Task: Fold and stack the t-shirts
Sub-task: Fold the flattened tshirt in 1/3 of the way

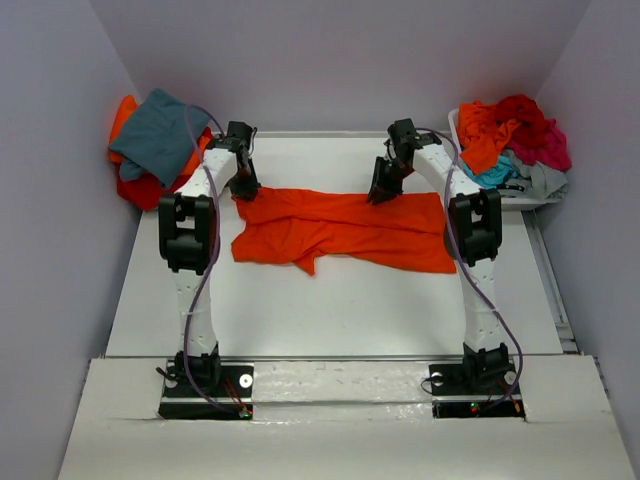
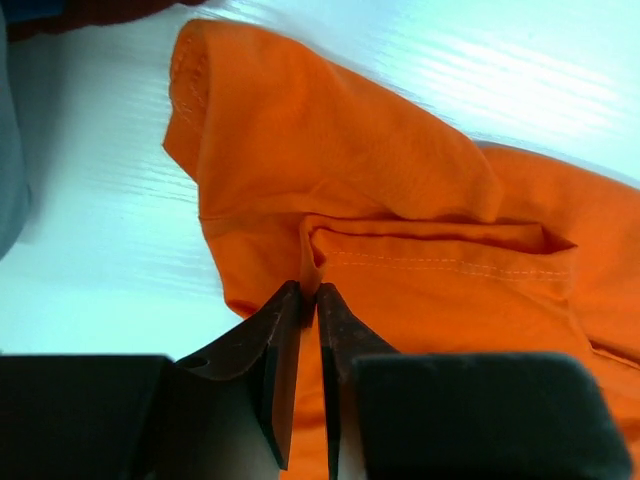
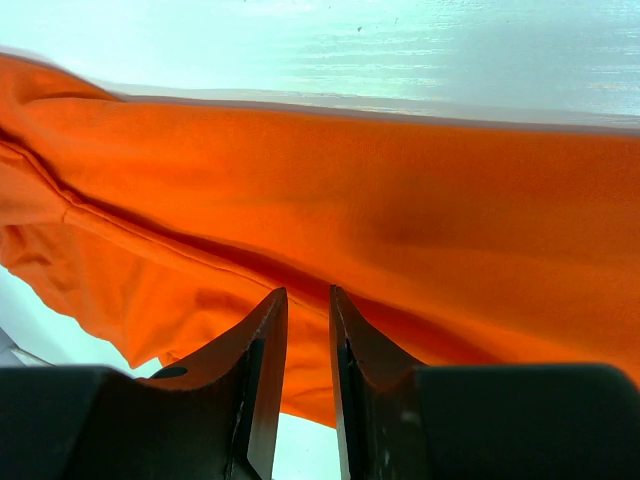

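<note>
A bright orange t-shirt (image 1: 340, 230) lies lengthwise across the middle of the white table (image 1: 330, 310), folded into a long band. At its far left corner my left gripper (image 1: 243, 190) pinches a fold by the hem; in the left wrist view the gripper (image 2: 309, 290) is nearly closed on the orange cloth (image 2: 400, 180). My right gripper (image 1: 381, 192) is on the shirt's far edge, right of centre. Seen from the right wrist, this gripper (image 3: 308, 292) stands a little apart with a thick crease of orange cloth (image 3: 400, 200) running between the tips.
A teal-grey t-shirt (image 1: 158, 135) tops a red and orange pile (image 1: 150, 190) at the far left wall. A white bin (image 1: 530, 197) at the far right holds several t-shirts: red (image 1: 515, 112), orange (image 1: 485, 140), magenta (image 1: 552, 150), turquoise (image 1: 490, 172).
</note>
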You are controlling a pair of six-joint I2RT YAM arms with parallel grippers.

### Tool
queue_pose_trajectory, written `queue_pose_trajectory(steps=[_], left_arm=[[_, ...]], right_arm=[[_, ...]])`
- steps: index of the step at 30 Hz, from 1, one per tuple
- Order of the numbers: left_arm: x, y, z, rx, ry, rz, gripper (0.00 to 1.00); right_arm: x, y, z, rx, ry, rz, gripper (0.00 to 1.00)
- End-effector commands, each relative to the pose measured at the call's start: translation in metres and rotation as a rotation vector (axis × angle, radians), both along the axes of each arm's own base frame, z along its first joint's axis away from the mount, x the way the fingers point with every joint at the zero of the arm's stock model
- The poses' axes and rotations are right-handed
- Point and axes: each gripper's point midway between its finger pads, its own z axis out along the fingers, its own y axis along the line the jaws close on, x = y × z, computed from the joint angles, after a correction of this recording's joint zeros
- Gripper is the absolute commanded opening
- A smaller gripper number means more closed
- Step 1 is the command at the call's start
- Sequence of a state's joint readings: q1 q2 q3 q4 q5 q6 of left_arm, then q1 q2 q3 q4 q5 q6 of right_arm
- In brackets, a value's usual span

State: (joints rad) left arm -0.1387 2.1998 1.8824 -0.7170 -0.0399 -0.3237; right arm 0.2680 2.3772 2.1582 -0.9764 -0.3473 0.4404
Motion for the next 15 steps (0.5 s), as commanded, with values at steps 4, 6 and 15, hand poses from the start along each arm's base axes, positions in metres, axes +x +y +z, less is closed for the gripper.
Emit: queue_pose_trajectory(steps=[4,6,15], left_arm=[[-0.011,-0.015,0.03,-0.016,-0.021,-0.042,0.13],[-0.017,-0.02,0.03,-0.013,-0.009,-0.056,0.09],[-0.056,-0.031,0.038,-0.034,0.008,-0.077,0.06]], right_arm=[[0.003,-0.002,0.033,0.013,-0.082,0.009,0.29],[0.003,-0.002,0.035,0.012,-0.086,0.01,0.29],[0.001,-0.003,0.036,0.012,-0.087,0.01,0.29]])
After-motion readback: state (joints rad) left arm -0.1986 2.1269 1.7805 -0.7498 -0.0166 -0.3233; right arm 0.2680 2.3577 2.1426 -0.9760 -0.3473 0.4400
